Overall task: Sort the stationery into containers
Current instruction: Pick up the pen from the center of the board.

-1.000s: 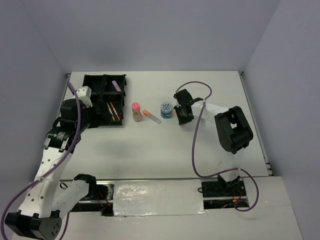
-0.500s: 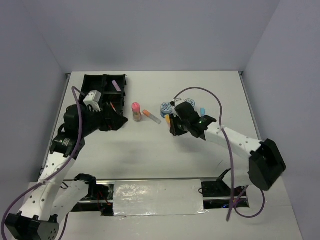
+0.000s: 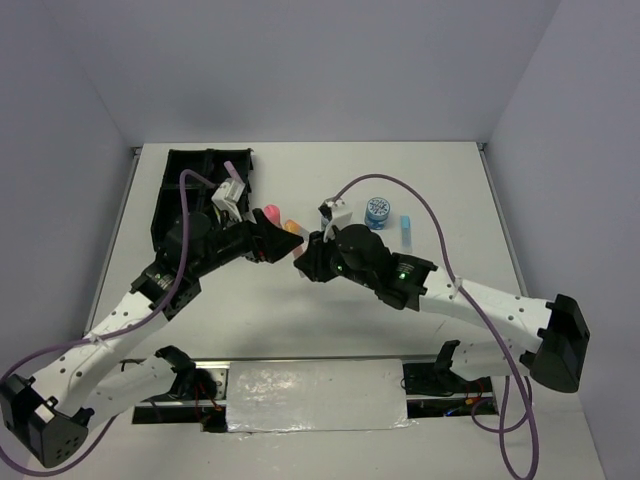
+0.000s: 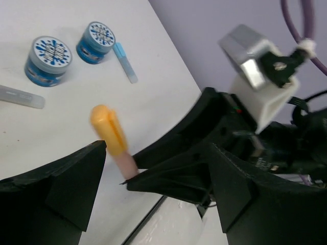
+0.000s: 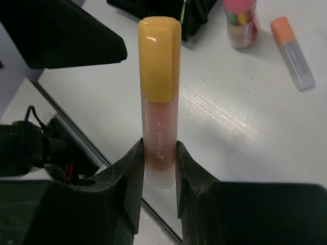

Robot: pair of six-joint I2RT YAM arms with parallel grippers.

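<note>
White counter (image 3: 350, 170) under plain lilac walls. Right pincer (image 5: 159, 153) is clenched on the lower barrel of a marker (image 5: 159, 92). Its fingers (image 5: 127, 178) press from either side, and the yellow-orange cap stands free above them. The marker is thus off the counter, near its middle and to the right of the tray (image 3: 200, 153). Left pincer (image 4: 156, 153) is spread wide and grasps nothing. Its jaws flank the marker in the left wrist view, but whether the cap lies between them or ahead of them cannot be told. The marker is judged light, stiff and smooth-sided, apt to slip or pivot in a loose grip, and its cap may pull off. A second hold is best taken across the short bare stretch of barrel below the cap, not on the cap alone. The right arm stretches far to its left, and the left arm reaches forward and to its right, so the two wrists face each other. Farther out, a tube (image 3: 270, 213), an orange marker (image 5: 292, 51), two tins (image 4: 48, 53) and a blue marker (image 4: 125, 62) lie unsorted on the counter.
</note>
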